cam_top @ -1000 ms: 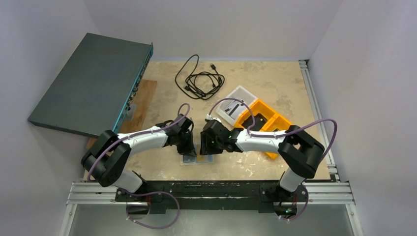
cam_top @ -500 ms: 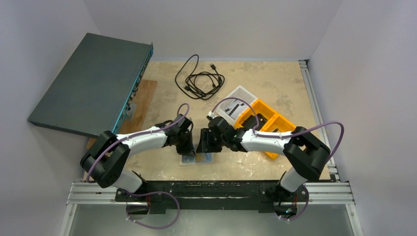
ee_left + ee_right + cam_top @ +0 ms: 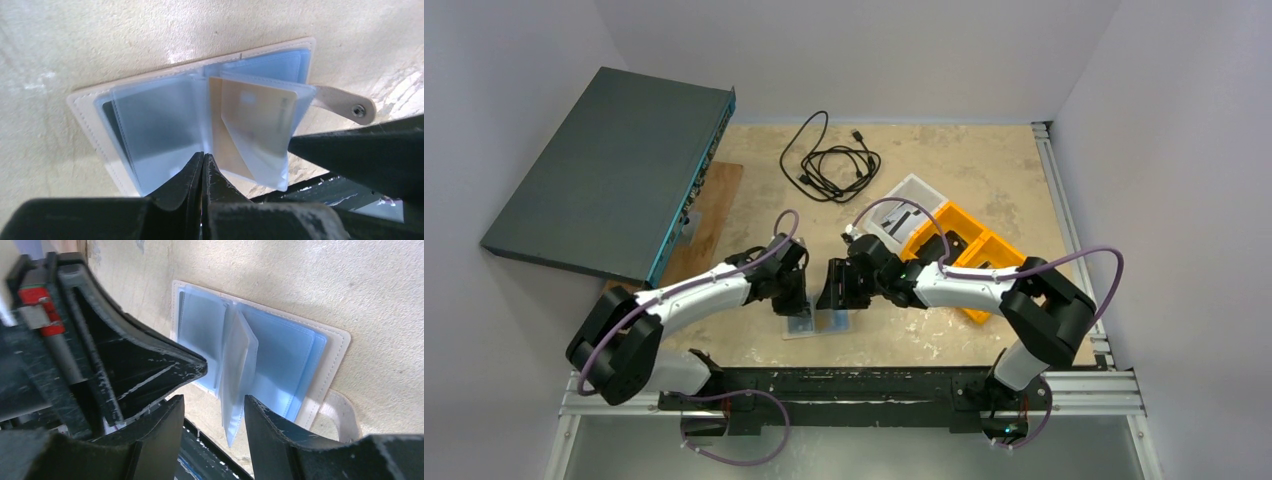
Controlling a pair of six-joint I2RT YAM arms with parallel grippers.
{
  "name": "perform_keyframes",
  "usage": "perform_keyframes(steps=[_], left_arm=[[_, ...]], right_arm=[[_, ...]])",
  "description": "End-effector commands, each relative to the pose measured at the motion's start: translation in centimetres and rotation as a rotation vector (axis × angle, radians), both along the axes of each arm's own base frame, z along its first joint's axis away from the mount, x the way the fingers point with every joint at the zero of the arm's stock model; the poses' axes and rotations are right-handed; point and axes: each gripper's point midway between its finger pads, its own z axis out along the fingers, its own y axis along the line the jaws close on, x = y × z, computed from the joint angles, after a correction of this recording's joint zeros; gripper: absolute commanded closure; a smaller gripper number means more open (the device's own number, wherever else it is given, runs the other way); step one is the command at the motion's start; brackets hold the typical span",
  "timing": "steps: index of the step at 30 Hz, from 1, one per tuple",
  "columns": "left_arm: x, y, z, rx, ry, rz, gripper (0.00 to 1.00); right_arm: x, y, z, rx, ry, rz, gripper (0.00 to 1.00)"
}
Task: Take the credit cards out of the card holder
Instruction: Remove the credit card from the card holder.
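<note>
Top view: both grippers meet over the holder, which lies open near the front edge of the table. The left gripper and right gripper stand just beside each other. Bare table stretches beyond them up to the cable; the bin sits close by the right arm.

Left wrist: the left gripper has its fingers pressed together with nothing between them, the tips touching a clear sleeve on one half of the holder. A card shows inside a lifted sleeve. The tab lies flat on the table.

Right wrist: the right gripper is moderately open, a loose sleeve standing up between its fingers; I cannot tell if they touch it. The table edge runs just below the fingers
</note>
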Motion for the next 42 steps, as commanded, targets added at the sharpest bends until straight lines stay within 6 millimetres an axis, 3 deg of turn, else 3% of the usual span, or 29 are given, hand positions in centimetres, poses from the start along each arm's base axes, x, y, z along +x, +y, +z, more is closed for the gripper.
perform_keyframes(steps=[1,11,18,28,32,35,39,42], left_arm=[[0.4,1.4,2.0,0.028,-0.076,0.009,1.00],[-0.6,5.4,4.2,0.139,-0.149,0.074,1.00],[-1.1,6.9,5.9,0.158,-0.194,0.095,1.00],[-1.8,8.2,7.1,0.167,-0.224,0.118,1.00],[-1.8,8.0,6.9,0.160,-0.217,0.125,0.98],[-1.5,7.7,6.3,0.148,-0.203,0.130,0.96],[-0.6,6.8,5.1,0.103,-0.172,0.142,0.96],[0.4,5.9,4.2,0.086,-0.151,0.148,0.96]], right_arm=[[0.6,1.7,2.3,0.091,-0.011,0.014,0.53],[1.5,4.1,3.2,0.145,0.002,0.028,0.52],[1.9,7.3,4.5,0.200,0.014,0.072,0.52],[-0.1,11.3,3.1,0.246,0.091,0.160,0.50],[-0.4,11.3,1.7,0.239,0.119,0.166,0.49],[-0.4,10.9,2.3,0.240,0.106,0.162,0.48],[0.9,9.0,3.0,0.210,0.051,0.110,0.46],[1.1,7.7,2.0,0.198,0.066,0.102,0.47]])
